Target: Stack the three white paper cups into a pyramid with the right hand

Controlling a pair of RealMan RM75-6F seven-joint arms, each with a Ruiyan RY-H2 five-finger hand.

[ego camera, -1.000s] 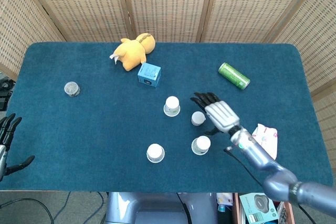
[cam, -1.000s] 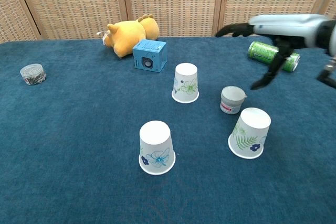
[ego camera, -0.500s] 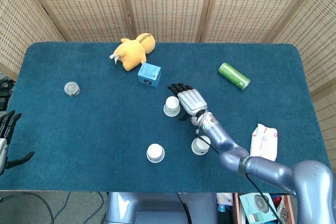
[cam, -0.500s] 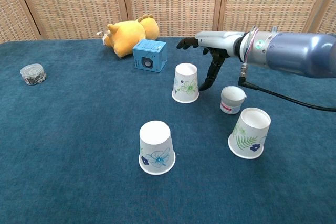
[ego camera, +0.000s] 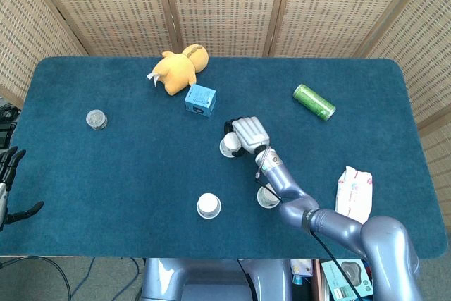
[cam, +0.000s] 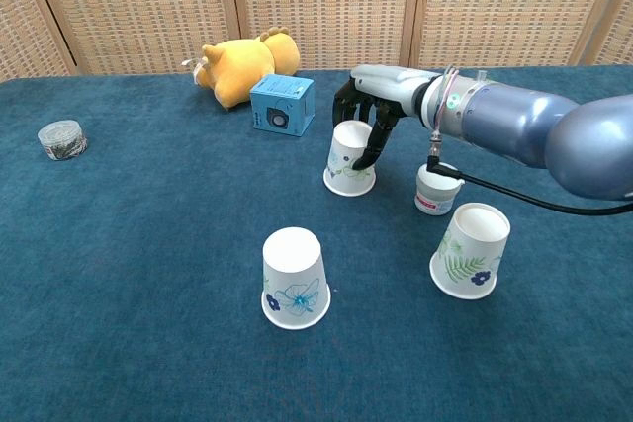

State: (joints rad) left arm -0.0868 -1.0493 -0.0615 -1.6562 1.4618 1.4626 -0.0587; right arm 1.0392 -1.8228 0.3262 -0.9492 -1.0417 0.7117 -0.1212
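Blue table (ego camera: 106, 174) with the far cup (cam: 349, 157) as landmark. The right arm (cam: 514, 130) reaches in from the right, and its right hand (cam: 374, 106) sits over the top of the far cup, dark fingers curled down around the cup's upper wall; they look close to or touching it, but contact cannot be confirmed, nor whether a firm hold is made. The cup's rim rests on the table. A yellow plush toy (cam: 242, 64) lies beyond and left of the far cup, with a small blue box (cam: 282, 104) between them. A green can (ego camera: 313, 101) lies well to the right in the head view. The near-right cup (cam: 470, 250) stands in front and to the right of the far cup; the near-left cup (cam: 295, 277) stands in front and to the left. All three cups are upside down and well apart, so no stacking is done; judged from this, the first pick is only beginning. A small white tub (cam: 436, 190), just right of the far cup, is partly crossed by the arm's cable. The left hand (ego camera: 8, 177), cut by the head view's left edge, hangs off the table with fingers apart, holding nothing.
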